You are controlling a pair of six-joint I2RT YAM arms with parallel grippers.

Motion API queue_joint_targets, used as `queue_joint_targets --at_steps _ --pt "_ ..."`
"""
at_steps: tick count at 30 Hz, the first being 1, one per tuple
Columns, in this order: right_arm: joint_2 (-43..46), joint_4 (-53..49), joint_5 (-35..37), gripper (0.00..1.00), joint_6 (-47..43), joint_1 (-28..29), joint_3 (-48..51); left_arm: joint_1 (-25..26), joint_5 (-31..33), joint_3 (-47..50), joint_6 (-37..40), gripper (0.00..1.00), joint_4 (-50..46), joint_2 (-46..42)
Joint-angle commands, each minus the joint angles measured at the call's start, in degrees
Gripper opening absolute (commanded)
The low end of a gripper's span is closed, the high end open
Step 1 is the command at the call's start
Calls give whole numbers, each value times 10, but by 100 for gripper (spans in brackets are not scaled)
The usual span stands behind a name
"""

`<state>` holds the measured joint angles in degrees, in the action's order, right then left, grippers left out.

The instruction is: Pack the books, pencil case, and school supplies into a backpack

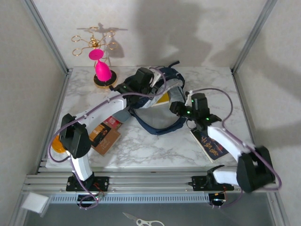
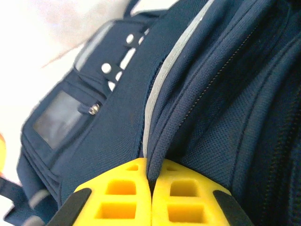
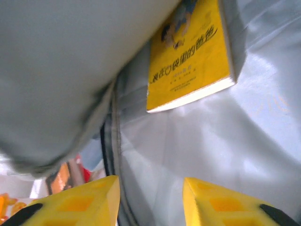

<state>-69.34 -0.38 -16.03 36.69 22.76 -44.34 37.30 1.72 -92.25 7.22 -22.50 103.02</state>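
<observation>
The navy backpack (image 1: 162, 123) lies mid-table with its mouth held open. My left gripper (image 1: 149, 85) is shut on a fold of the backpack's (image 2: 202, 89) rim, and the fabric is pinched between the yellow fingers (image 2: 127, 193). My right gripper (image 1: 176, 108) is at the opening. It stands open (image 3: 150, 200) over the grey lining with nothing between its fingers. The yellow book (image 3: 190, 52) lies inside the backpack (image 1: 162, 98). A dark book (image 1: 211, 146) lies under the right arm. The brown book (image 1: 104, 137) and red box (image 1: 113, 123) lie at left, the orange piece (image 1: 57, 144) further left. The pencil case is by the red box.
A gold wire stand with a pink piece (image 1: 102, 70) stands at the back left corner. The marble table (image 1: 155, 150) has bare surface in front of the backpack. Frame posts rise on both sides. Scissors (image 1: 138, 219) lie below the front rail.
</observation>
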Motion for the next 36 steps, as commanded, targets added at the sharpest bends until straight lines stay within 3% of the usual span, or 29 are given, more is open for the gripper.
queue_joint_targets --at_steps 1,3,7,10,15,18,24,31,36 --pt "71 -157 29 43 4 -44 0 -10 -11 59 -68 0 38 -35" --pt "92 -225 47 45 -3 -84 -10 -10 -38 85 -102 0 57 -41" --pt "113 -273 43 53 -26 -198 -8 7 -98 102 -181 27 77 -46" --pt "109 -303 64 61 -34 -255 -8 34 -105 121 -246 47 90 -64" --pt "112 -325 69 73 -20 -305 24 107 -120 194 -365 62 186 -114" --pt "135 -363 91 78 11 -306 38 151 -141 189 -381 70 225 -89" --pt "218 -470 180 99 64 -308 57 181 -145 64 -331 73 171 57" --pt "283 -503 207 99 150 -336 87 183 -153 -78 -311 74 141 223" --pt "275 -479 242 99 175 -374 130 182 -165 -184 -312 73 106 327"
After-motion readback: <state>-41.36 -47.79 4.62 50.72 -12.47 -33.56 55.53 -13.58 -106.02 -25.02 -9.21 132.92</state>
